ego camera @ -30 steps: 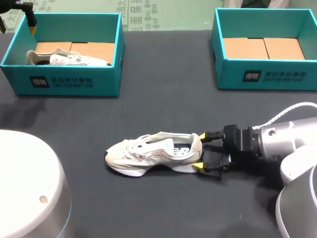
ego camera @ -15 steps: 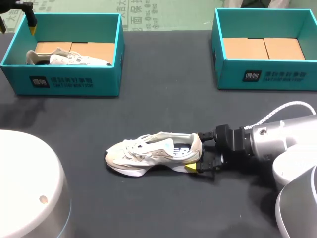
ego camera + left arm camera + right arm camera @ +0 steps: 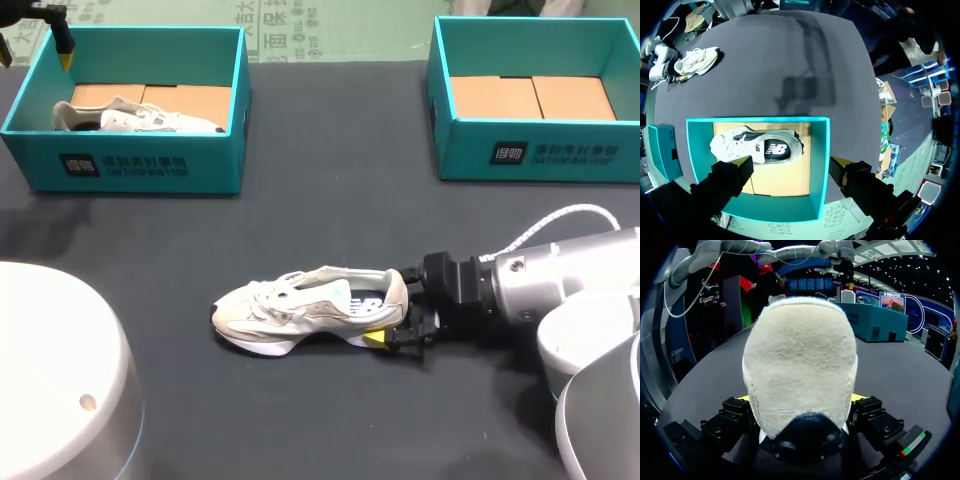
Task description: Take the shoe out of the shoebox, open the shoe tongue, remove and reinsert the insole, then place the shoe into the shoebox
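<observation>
**Dark desk** (image 3: 330, 150): carries everything I work with. Two open teal shoeboxes stand along its far edge, well apart.

**Left shoebox** (image 3: 130, 165): holds a second shoe (image 3: 140, 118), white, lying on the cardboard floor.

**Right shoebox** (image 3: 540, 150): has a cardboard floor.

**Shoe** (image 3: 300, 312): white with a pale sole. It stands on the desk outside both boxes, near the front middle, with its toe toward my left and its heel toward my right arm.

**Right pincer** (image 3: 390, 306): lies low at the heel, which fills its wrist view. I cannot tell whether it is clamped on the heel or merely around it.

**Left pincer** (image 3: 791, 165): hangs above the left shoebox, spread wide and holding nothing.
</observation>
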You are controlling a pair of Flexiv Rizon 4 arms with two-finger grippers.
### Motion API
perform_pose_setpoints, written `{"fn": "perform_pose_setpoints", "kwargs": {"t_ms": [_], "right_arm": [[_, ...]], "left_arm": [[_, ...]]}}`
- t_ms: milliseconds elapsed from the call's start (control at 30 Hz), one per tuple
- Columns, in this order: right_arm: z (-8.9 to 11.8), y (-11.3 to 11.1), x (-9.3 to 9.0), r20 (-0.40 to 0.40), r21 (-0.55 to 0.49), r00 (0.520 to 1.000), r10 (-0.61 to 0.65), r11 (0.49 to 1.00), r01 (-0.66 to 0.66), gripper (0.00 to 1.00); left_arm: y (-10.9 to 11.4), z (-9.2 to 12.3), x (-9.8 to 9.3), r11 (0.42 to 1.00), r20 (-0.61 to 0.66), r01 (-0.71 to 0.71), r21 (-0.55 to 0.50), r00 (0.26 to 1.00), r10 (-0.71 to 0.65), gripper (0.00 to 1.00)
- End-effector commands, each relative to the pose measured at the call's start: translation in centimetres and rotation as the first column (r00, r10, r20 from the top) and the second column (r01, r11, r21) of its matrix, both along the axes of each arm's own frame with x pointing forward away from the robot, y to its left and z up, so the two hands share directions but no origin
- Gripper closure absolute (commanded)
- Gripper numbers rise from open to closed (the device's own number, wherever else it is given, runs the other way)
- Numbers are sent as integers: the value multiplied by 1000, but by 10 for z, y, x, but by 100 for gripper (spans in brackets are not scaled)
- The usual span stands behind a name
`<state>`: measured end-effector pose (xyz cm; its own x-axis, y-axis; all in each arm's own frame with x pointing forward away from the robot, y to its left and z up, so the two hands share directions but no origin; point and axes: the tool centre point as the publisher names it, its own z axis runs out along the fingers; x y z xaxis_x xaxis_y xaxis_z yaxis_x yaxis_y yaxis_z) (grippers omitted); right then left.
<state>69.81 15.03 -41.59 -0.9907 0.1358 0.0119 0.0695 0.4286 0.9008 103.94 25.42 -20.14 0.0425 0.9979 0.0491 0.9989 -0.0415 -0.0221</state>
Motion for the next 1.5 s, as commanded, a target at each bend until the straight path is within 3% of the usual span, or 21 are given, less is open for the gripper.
{"fn": "perform_pose_setpoints", "kwargs": {"t_ms": [33,100,133,200,233,267,1467,1500], "right_arm": [[-1,6,0,1,-3,1000,0,1000,0,0],[-1,6,0,2,-2,1000,1,1000,-1,1],[-1,6,0,2,-2,1000,1,1000,-1,36],[-1,7,0,2,-2,1000,1,1000,-1,64],[-1,7,0,3,-3,1000,1,1000,-1,89],[-1,7,0,3,-3,1000,1,1000,-1,100],[2,0,5,11,7,1000,6,1000,-6,100],[2,0,5,11,7,1000,6,1000,-6,100]], "left_arm": [[0,1,0,1000,1,0,2,1000,0,0],[0,1,0,1000,1,0,2,1000,0,0],[0,1,0,1000,1,0,2,1000,0,0],[0,1,0,1000,1,0,2,1000,0,0],[0,1,0,1000,1,0,2,1000,0,0],[0,1,0,1000,1,0,2,1000,0,0],[0,1,0,1000,1,0,2,1000,0,0],[-6,1,-7,1000,7,-10,-6,1000,10,0]]}}
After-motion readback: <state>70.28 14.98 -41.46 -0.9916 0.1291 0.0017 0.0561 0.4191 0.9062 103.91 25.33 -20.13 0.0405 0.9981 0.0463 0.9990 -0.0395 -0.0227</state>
